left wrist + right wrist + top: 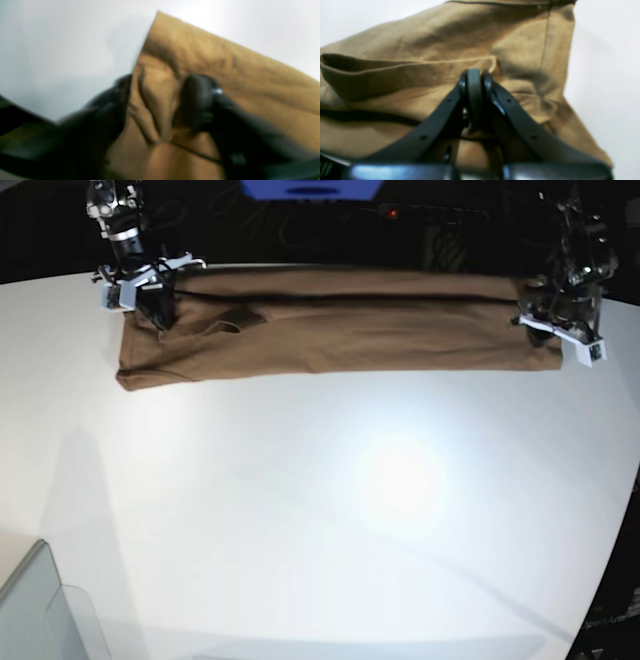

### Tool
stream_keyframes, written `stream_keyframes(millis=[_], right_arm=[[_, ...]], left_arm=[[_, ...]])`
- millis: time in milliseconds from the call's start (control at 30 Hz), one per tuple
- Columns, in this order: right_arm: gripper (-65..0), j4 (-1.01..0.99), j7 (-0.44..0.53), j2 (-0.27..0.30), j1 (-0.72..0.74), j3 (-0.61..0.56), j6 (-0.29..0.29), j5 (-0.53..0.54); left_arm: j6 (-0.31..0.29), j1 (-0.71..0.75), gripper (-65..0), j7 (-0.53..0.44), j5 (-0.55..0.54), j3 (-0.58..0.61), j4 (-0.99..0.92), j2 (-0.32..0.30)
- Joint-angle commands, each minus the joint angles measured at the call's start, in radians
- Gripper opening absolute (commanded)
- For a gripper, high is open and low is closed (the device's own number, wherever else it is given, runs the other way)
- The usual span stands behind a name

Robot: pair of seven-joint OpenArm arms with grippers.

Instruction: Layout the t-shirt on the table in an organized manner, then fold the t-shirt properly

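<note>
Your plain brown cotton t-shirt lay as a long band across the far side of the white desk, its long axis running from one set of jaws to the other. Right jaws were clenched on a cloth fold. Left jaws stood parted, straddling a ridge of cloth, not yet gripping.

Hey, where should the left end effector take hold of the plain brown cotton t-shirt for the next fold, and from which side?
Probably the bunched end of the plain brown cotton t-shirt, gripped from above. The shirt lies as a long folded strip on the white table, and the left end effector already straddles a raised pleat there. That ridge gives the fingers more to pinch than the flat cloth does.
</note>
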Motion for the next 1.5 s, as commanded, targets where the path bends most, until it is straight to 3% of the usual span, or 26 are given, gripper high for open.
stream_keyframes(millis=[0, 167, 367, 567, 733, 833, 1133, 1267, 1467], right_arm=[[-65.0, 0.017, 0.026, 0.009, 0.000, 0.004, 0.003, 0.004], [-65.0, 0.012, 0.025, 0.009, 0.014, 0.005, 0.003, 0.002], [-65.0, 0.012, 0.025, 0.010, 0.014, 0.005, 0.003, 0.002], [-65.0, 0.011, 0.025, 0.010, 0.015, 0.005, 0.003, 0.002], [-65.0, 0.012, 0.025, 0.009, 0.020, 0.005, 0.003, 0.002], [-65.0, 0.012, 0.025, 0.007, 0.029, 0.005, 0.003, 0.002], [-65.0, 0.011, 0.025, 0.006, 0.029, 0.005, 0.003, 0.002], [-65.0, 0.011, 0.025, 0.004, 0.029, 0.005, 0.003, 0.002], [-65.0, 0.012, 0.025, 0.003, 0.028, 0.005, 0.003, 0.002]], left_arm=[[-0.003, 0.007, -49.7, 0.041, -0.007, -0.001, -0.010, -0.004], [-0.003, -0.021, -65.0, 0.040, -0.007, -0.003, -0.008, -0.006], [0.005, -0.065, -65.0, 0.049, -0.007, -0.003, 0.098, -0.007], [0.007, -0.091, -65.0, 0.054, -0.006, 0.008, 0.343, 0.000], [0.008, -0.120, -65.0, 0.170, -0.006, 0.131, 0.423, 0.039], [0.010, -0.137, -65.0, 0.181, 0.008, 0.228, 0.415, 0.079], [0.010, -0.163, -65.0, 0.187, 0.292, 0.516, 0.411, 0.266], [0.010, -0.163, -65.0, 0.183, 0.421, 0.630, 0.391, 0.319], [0.010, -0.186, -65.0, 0.181, 0.567, 0.742, 0.271, 0.352]])
